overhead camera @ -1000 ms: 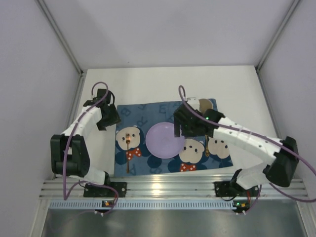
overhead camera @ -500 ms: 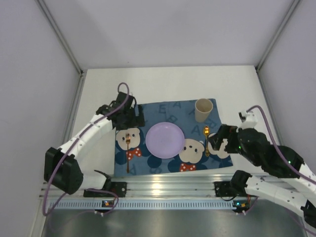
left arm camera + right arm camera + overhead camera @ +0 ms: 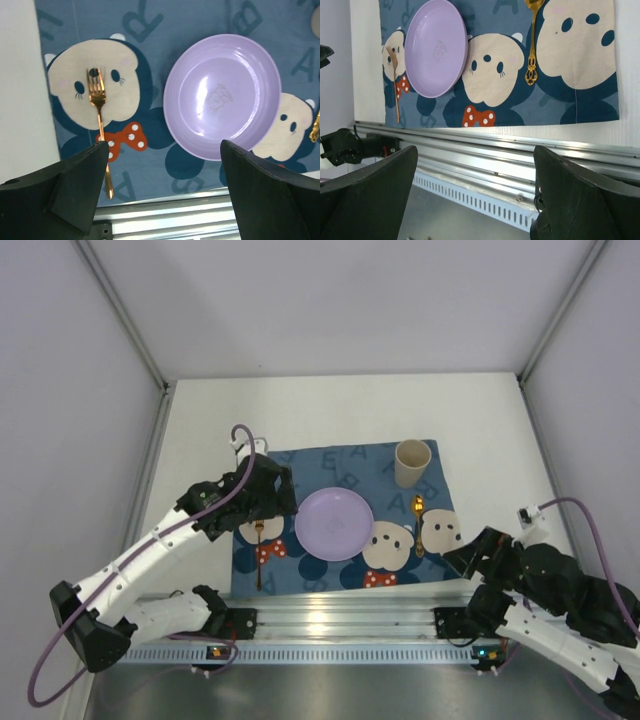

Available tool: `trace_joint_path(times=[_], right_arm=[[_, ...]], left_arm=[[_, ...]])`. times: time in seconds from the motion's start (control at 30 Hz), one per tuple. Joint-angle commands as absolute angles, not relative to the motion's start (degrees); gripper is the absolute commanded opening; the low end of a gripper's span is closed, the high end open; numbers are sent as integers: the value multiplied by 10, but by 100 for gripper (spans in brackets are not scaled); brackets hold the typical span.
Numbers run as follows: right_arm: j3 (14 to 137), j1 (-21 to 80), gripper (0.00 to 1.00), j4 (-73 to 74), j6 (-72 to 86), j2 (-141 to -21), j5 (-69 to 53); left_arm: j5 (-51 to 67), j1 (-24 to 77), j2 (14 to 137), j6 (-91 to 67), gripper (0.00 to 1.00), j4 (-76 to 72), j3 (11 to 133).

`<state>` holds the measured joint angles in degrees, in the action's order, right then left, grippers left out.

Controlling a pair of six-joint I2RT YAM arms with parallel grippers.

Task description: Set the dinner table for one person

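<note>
The right fingers [image 3: 370, 195], wide, have pulled back off the mat [image 3: 310, 460] toward 5 o'clock, while the left fingers [image 3: 75, 192], wide, hover over fork [image 3: 98, 120] and plate [image 3: 222, 95], cup [image 3: 412, 462] at the plate's 1 o'clock.

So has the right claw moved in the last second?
Yes. The right claw has pulled back from near the cup toward the near edge, ending just off the mat.
</note>
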<state>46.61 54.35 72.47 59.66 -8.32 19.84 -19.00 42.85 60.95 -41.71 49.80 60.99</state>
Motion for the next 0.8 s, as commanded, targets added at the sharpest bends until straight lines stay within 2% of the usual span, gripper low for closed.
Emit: trace_joint_path(times=[0.0, 0.77], right_arm=[[492, 546, 100, 744, 594, -97, 193], [517, 547, 100, 689, 508, -87, 224]], left_arm=[[-240, 433, 605, -440, 98, 547, 625], [-301, 433, 544, -475, 98, 581, 644]])
